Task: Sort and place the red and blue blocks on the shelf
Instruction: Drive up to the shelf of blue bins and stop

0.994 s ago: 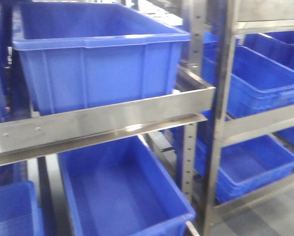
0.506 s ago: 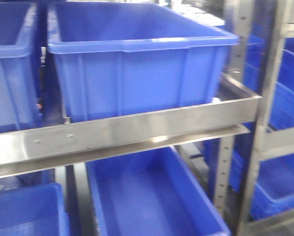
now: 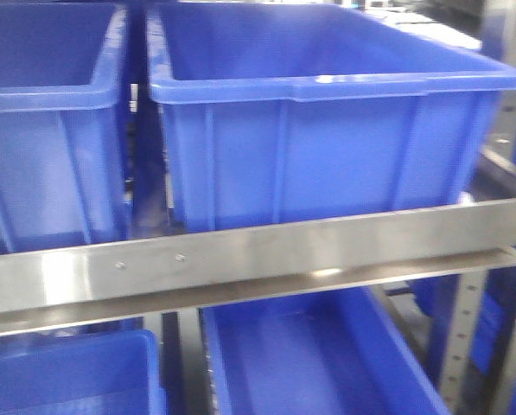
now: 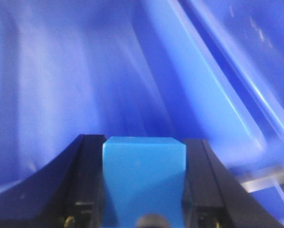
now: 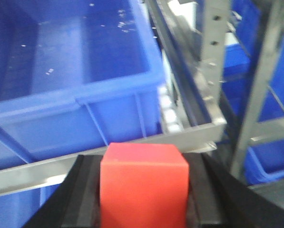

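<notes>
Fingers [image 4: 87, 190] of left gripper [image 4: 144, 140] tight on blue block [image 4: 144, 180]; those of right gripper [image 5: 144, 161] on red block [image 5: 144, 187]; shelf [image 5: 32, 175] seemingly close

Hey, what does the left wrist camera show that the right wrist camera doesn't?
Only the left wrist view shows the blue block, clamped in the left pincer, with blurred blue plastic filling the frame. Only the right wrist view shows the red block in the right pincer, plus the shelf's steel front rail, a perforated upright and a blue bin seen from above. Both show one cube gripped at the bottom of the frame, with blue plastic behind it.
</notes>
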`<action>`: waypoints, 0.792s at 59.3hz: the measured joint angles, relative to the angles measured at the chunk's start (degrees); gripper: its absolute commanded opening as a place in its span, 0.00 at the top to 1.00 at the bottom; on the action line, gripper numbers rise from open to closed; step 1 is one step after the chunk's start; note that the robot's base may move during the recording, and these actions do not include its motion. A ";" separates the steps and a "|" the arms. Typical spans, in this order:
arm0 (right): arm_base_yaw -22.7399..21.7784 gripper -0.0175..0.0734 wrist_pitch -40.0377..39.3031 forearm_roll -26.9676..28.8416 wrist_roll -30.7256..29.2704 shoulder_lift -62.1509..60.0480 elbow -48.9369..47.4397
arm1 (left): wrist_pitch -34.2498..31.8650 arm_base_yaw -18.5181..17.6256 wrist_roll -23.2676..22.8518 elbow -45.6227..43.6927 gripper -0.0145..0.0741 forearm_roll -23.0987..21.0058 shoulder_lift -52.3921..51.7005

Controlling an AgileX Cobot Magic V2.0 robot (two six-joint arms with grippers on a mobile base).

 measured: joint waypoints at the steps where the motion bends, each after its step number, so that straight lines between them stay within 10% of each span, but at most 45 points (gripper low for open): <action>1: 0.00 0.74 0.00 0.00 0.00 0.00 0.00 | 0.02 0.00 0.00 0.00 0.70 0.00 0.00; 47: 0.00 0.74 0.00 0.00 0.00 0.00 0.00 | 4.01 0.00 0.00 0.00 0.70 0.00 0.00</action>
